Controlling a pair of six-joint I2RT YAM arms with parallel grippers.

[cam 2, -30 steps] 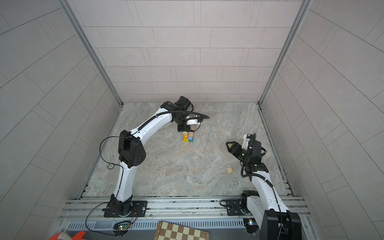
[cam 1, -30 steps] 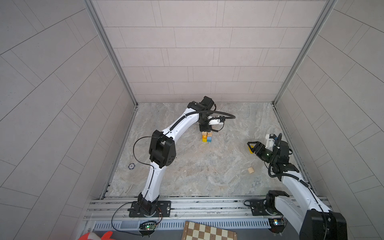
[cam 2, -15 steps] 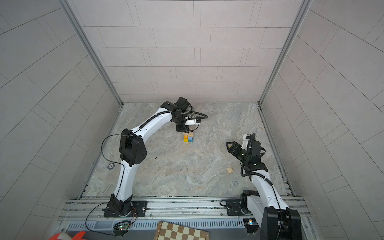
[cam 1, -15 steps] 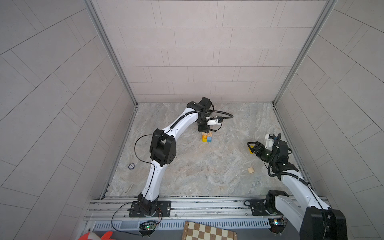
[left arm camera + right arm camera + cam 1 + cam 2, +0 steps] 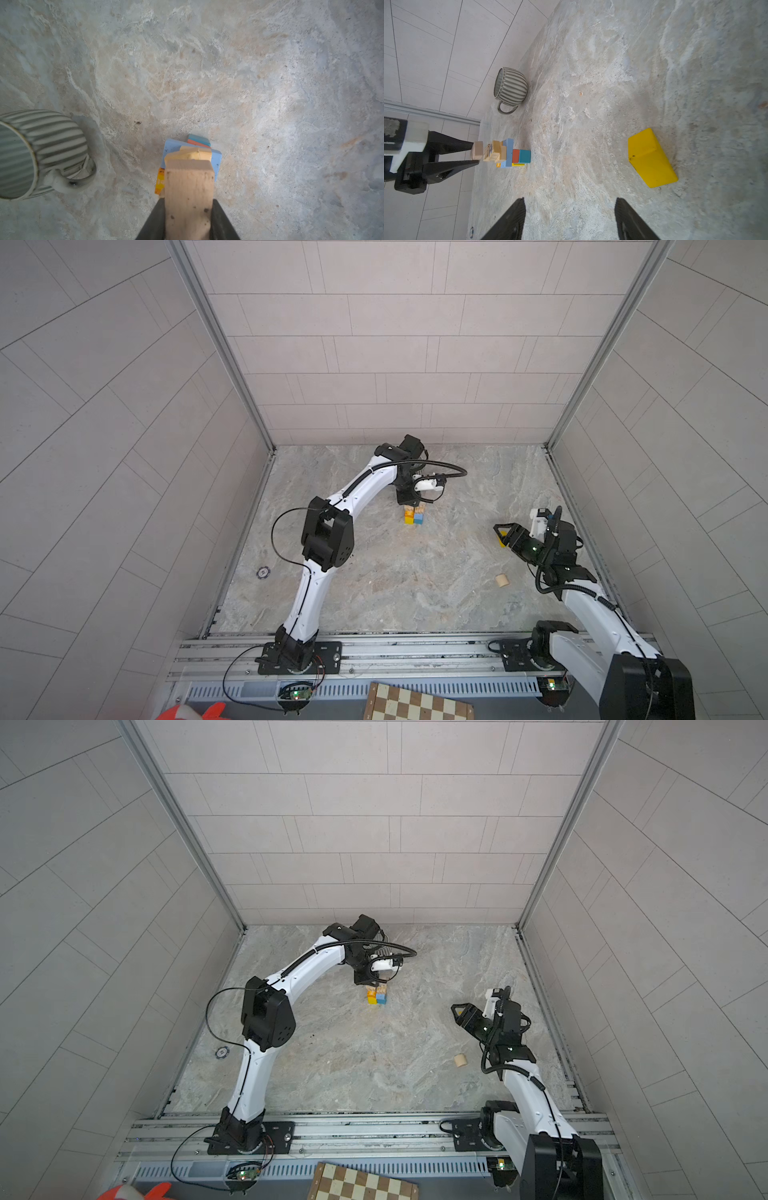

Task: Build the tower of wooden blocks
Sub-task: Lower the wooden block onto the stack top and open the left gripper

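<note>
The wood block tower (image 5: 414, 515) (image 5: 377, 995) stands on the marbled grey bench (image 5: 395, 572), towards the back of it and about midway between the side walls. The right wrist view (image 5: 508, 153) shows its build. A teal cube and an orange-red block are at the foot, with yellow pieces beside them. Above lies a light blue slab, then pale natural-wood blocks, one of them lettered. Directly above the tower's top hangs a plain wood block (image 5: 189, 197), clamped between the two black fingers of the left hand (image 5: 474, 153). I cannot tell whether this block touches the top piece. Near the tower, on its back-wall side, a grey ribbed ceramic mug (image 5: 510, 89) (image 5: 31, 153) stands upright with its handle towards the tower. Well apart from the tower, on the right arm's side, a bright yellow wooden brick (image 5: 651, 158) lies on the bench. The right hand (image 5: 570, 207) (image 5: 505, 531) hovers near the brick with its fingers spread wide, holding nothing. Farther from the tower on that same side, nearer the front rail, lies a short natural-wood cylinder (image 5: 502, 580) (image 5: 460, 1060). Beyond the front rail, far from the tower, sits a brown-and-cream chessboard (image 5: 415, 703).
</note>
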